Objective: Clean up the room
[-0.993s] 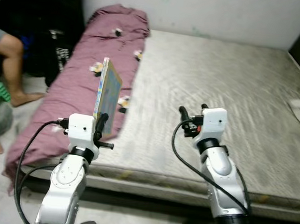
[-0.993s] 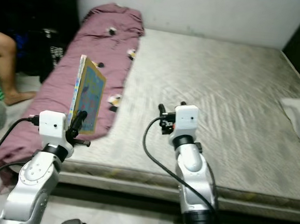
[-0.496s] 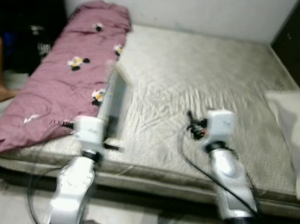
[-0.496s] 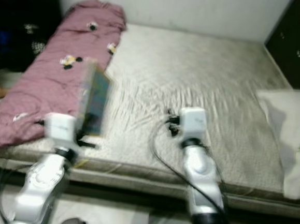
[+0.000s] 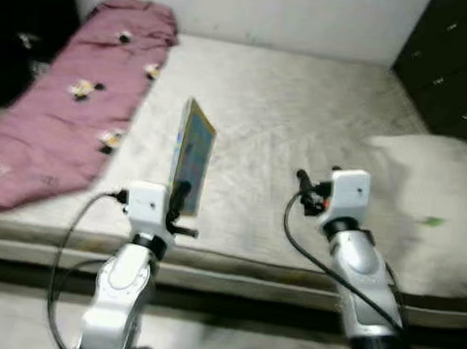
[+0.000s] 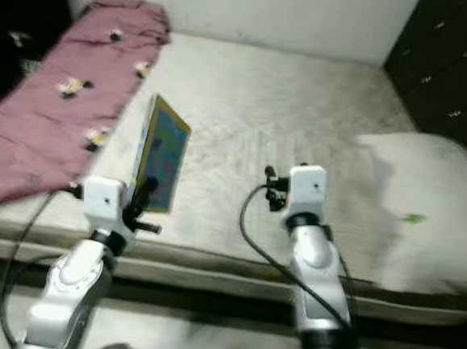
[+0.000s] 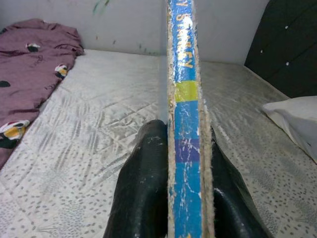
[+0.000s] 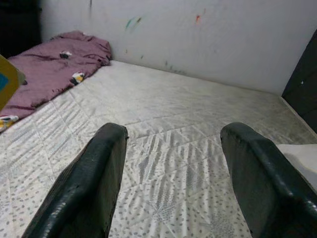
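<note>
- Left gripper (image 5: 181,196), lower left of centre in the left eye view: its two black fingers (image 7: 143,198) are closed on the lower edge of a children's board book (image 5: 191,157), which stands upright above the near edge of the mattress (image 5: 303,115).
- Board book, left wrist view: seen edge-on, a blue, green and purple spine with yellow lettering; the card is frayed and pale along both long edges.
- Handling, as a judgement: thick card of this kind should be stiff and fairly light, so a pinch on one edge carries it without sagging; the glossy cover may slip, and the worn edges could crumble under hard pressure. A hold nearer the book's middle would lessen any swinging.
- Right gripper (image 8: 171,183), right of centre in the left eye view: fingers spread wide and holding nothing, raised over the bare mattress.
- Purple blanket (image 5: 60,120), upper left of the frame: soft and crumpled, lying along the left side of the bed, well apart from the book.
- White pillow (image 5: 426,198), right of the frame: resting on the mattress beside a dark cabinet (image 5: 452,70).
</note>
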